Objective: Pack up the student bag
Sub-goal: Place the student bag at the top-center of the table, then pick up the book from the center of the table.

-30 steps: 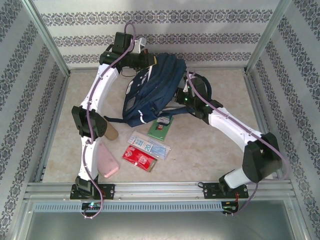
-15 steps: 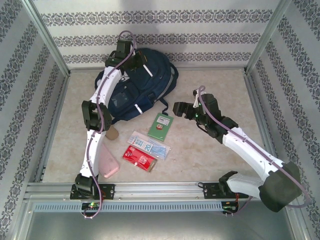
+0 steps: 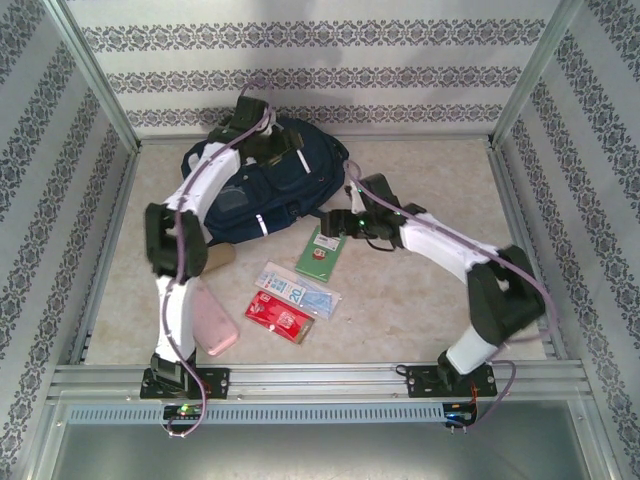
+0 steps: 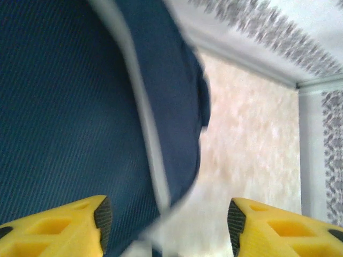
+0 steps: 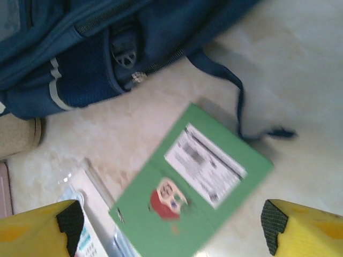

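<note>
The student bag point(image 3: 295, 185) lies flat toward the far side of the surface point(image 3: 430, 300), beyond the loose items near the arm bases. By judgement it is soft and floppy, light while unfilled, and will sag wherever it is lifted, so plain fabric makes a poor hold; its near edge offers a loose dark strap point(image 5: 238, 101) and a zipped front pocket point(image 5: 80, 75); the far end probably has a firmer top seam, the better place to pinch and keep the mouth open; the weave looks rough rather than slippery, and nothing about it seems fragile.

The right pincer point(image 5: 169, 222) hangs spread wide above a green booklet point(image 5: 209, 176) that lies just beside the bag's near edge; it holds nothing, and it does not touch the booklet. Farther back, the left pincer point(image 4: 167, 214) stands parted over the bag's blue cloth near its far end; nothing is pinched between the fingers, and contact with the cloth cannot be told.
</note>
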